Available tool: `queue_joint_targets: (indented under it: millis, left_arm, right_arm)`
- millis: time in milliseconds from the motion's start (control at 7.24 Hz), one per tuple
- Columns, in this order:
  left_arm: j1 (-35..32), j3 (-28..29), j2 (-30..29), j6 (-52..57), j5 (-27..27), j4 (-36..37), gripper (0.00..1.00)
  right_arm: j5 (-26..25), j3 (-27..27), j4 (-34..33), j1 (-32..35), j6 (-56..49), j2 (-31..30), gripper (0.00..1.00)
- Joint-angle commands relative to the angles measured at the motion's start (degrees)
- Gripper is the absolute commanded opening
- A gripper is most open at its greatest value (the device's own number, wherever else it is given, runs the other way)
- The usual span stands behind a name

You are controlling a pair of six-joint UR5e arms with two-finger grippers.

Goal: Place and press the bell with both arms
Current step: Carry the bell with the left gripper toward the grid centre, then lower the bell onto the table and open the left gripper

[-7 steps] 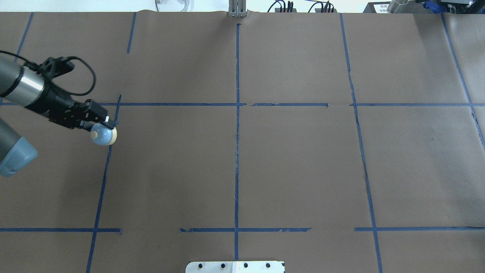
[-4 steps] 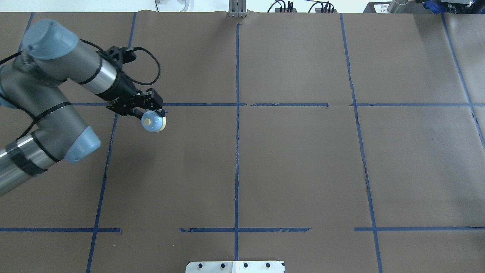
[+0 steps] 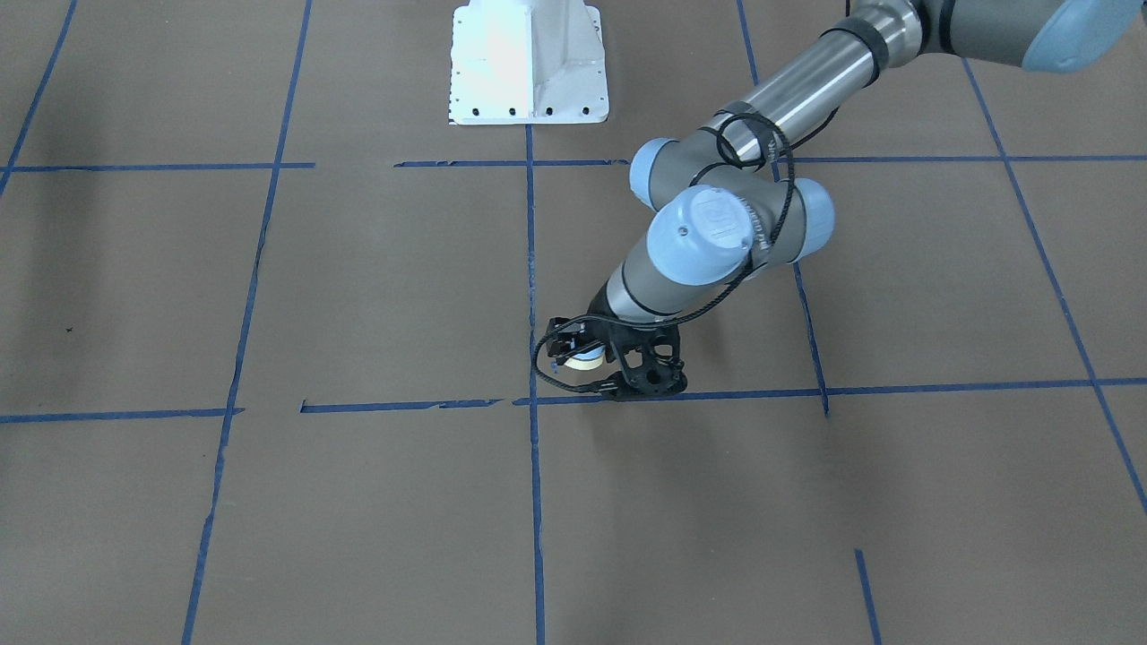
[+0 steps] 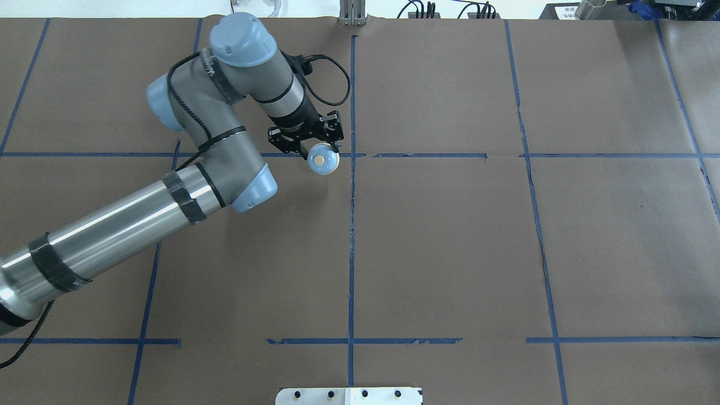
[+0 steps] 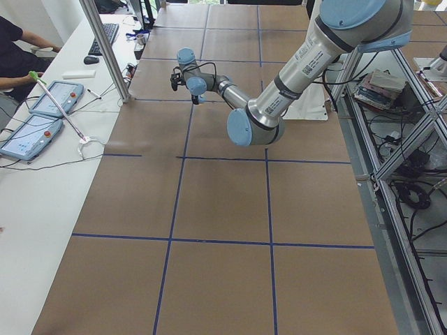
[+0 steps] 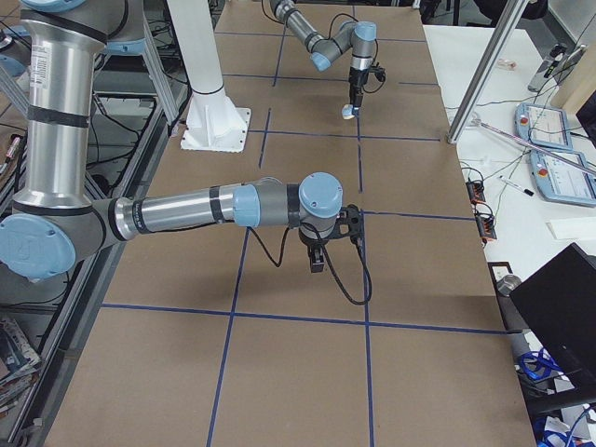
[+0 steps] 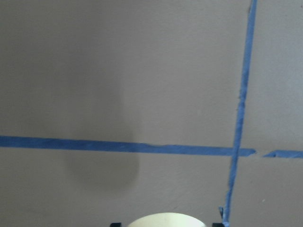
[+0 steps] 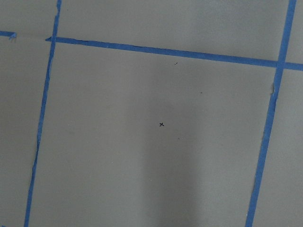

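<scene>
My left gripper [image 4: 323,152] is shut on the bell [image 4: 324,161], a light blue dome with a cream button facing up. It holds the bell just above the brown table, beside the crossing of the centre tape line and the far cross line. The front-facing view shows the same gripper [image 3: 573,356] and bell [image 3: 584,364]. The bell's cream rim [image 7: 165,221] fills the bottom edge of the left wrist view. My right gripper [image 6: 317,259] shows only in the exterior right view, pointing down over the table; I cannot tell whether it is open or shut.
Blue tape lines [image 4: 352,225] split the brown table cover into squares. The white pedestal base [image 3: 529,63] stands at the robot's side. An operators' bench with tablets [image 5: 35,118] and an aluminium post [image 5: 105,49] lie beyond the far edge.
My left arm has swung from the table's far left towards the centre line, carrying the bell with it. The bell has stayed in the gripper's hold.
</scene>
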Motion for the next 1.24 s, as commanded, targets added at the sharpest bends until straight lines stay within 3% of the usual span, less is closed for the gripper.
queue_joint_targets:
  millis: [0,691,829,967,1106]
  left_arm:
    - [3.3,4.5,-7.0,-1.7,0.9,8.7,0.01]
    - [5.5,7.4,-8.2,-4.3,0.9,10.4,0.09]
    - [5.5,7.4,-8.1,-5.0,0.9,10.4,0.17]
    - [5.5,7.4,-7.9,-5.1,1.1,10.6,0.33]
    - [5.6,7.4,-7.8,-5.1,1.7,10.6,0.41]
  right_arm:
    - [-0.1,-0.7,0.1,-0.1,-0.1,0.0,1.00]
    - [0.3,-1.3,0.0,-0.3,0.0,-0.1,1.00]
    - [0.2,-1.3,0.1,-0.4,0.0,-0.1,1.00]
    - [0.2,-1.3,0.0,-0.4,0.0,-0.1,1.00]
    - [0.2,-1.3,0.0,-0.5,0.0,-0.1,1.00]
